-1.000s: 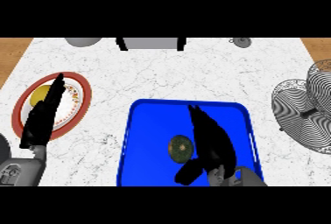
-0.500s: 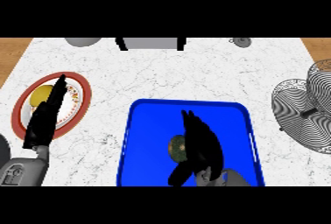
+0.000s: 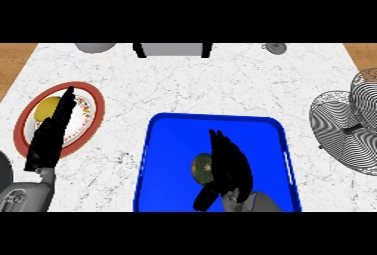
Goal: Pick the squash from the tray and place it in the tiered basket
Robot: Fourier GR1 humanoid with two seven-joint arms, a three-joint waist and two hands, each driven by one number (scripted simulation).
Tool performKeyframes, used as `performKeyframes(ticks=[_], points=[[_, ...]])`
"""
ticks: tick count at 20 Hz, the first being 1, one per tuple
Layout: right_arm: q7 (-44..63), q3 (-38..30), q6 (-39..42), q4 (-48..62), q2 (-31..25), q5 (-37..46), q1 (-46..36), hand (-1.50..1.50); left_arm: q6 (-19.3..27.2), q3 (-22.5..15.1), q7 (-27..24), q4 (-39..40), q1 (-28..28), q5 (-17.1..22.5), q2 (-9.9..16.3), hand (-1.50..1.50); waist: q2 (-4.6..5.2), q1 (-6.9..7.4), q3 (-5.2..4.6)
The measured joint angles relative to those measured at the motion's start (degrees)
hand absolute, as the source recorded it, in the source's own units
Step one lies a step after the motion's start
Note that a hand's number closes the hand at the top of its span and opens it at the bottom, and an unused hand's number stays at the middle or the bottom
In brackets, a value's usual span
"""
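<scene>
Squash first: you are looking for a small round olive-green squash (image 3: 202,167) lying on the glossy blue rectangular tray (image 3: 169,149) in the lower middle of the frame, and only its left part shows. The right hand (image 3: 230,167) lies over its right side, fingers pointing up the frame and the thumb dropping below the squash toward the lower edge. You cannot tell whether that hand has closed on the squash or only rests against it.

Largest around it is the white marbled counter top (image 3: 191,84), which carries everything. At the right edge the wire tiered basket (image 3: 346,124), striped black and white, is cut off by the frame, well apart from the tray. At the left, a round white plate with a red rim (image 3: 88,117) holds a yellow rounded item (image 3: 47,105), partly hidden by the left hand (image 3: 52,134), which lies across the plate with straight fingers pointing up.

Along the upper edge you see only parts of a grey rounded object (image 3: 94,47), a dark-framed pale box (image 3: 173,49) and a small grey ringed piece (image 3: 275,47); none is identifiable.
</scene>
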Motion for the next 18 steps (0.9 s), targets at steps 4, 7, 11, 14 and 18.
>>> performKeyframes(ticks=[4,7,11,14,18], points=[[-0.8,-0.7,-0.6,3.3,0.3,-1.5,-1.4,-1.50,-0.7,0.5,2.1,-1.0,-1.1,-0.4,0.0,0.00,0.02,0.04,0.01],[-1.4,-0.9,-1.0,6.1,0.4,-2.6,-2.6,-1.50,-1.1,1.0,1.3,-1.4,-0.1,-0.7,-0.4,0.00,0.03,0.10,0.01],[-2.3,-0.7,-2.1,9.2,0.6,-4.0,-3.1,-1.50,-1.7,1.6,1.1,-1.1,-0.4,-1.4,-0.9,0.00,0.04,0.10,0.01],[-2.3,0.7,-3.3,10.7,0.6,-6.5,-3.8,1.50,-2.5,2.3,-0.4,0.5,-0.3,-1.4,-1.1,0.00,0.05,0.10,0.01],[-3.8,3.0,-2.4,13.7,-0.1,-8.2,-5.7,1.50,-2.6,2.4,0.9,-1.0,-0.3,-1.8,-1.3,0.00,-0.29,0.13,-0.25]])
